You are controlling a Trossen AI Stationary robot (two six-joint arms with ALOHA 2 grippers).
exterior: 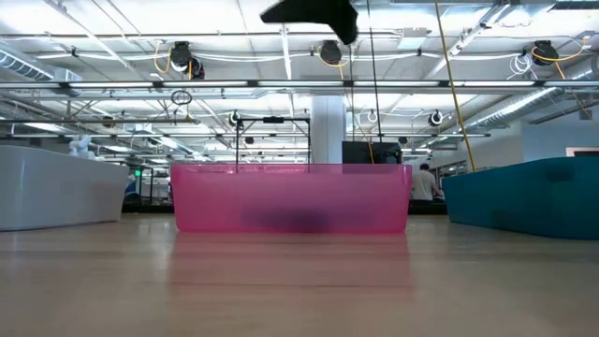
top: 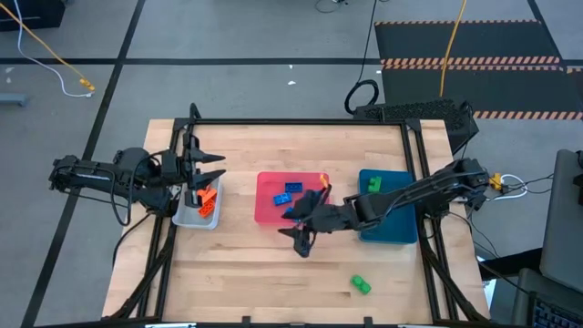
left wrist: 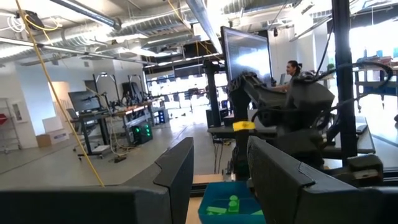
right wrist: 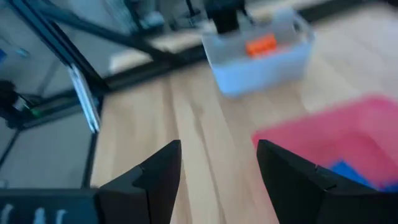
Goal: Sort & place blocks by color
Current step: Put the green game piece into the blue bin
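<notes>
Three blue blocks (top: 290, 193) lie in the pink tray (top: 266, 211). Orange blocks (top: 208, 199) sit in the grey tray (top: 193, 219), and green blocks (top: 373, 184) in the teal tray (top: 401, 228). One green block (top: 362, 285) rests on the table near its near edge. My left gripper (top: 211, 169) hangs open and empty over the grey tray, and its wrist view shows open fingers (left wrist: 219, 149). My right gripper (top: 301, 239) hovers open and empty at the pink tray's near edge, its fingers apart (right wrist: 217, 149), with the pink tray (right wrist: 348, 130) and an orange block (right wrist: 260, 45) ahead.
The three trays stand in a row across the table's middle, grey (exterior: 56, 187), pink (exterior: 290, 197) and teal (exterior: 524, 192). My right arm (top: 410, 191) reaches over the teal tray. A dark frame (top: 301, 121) borders the table. Bare wood (top: 246, 273) lies toward the near edge.
</notes>
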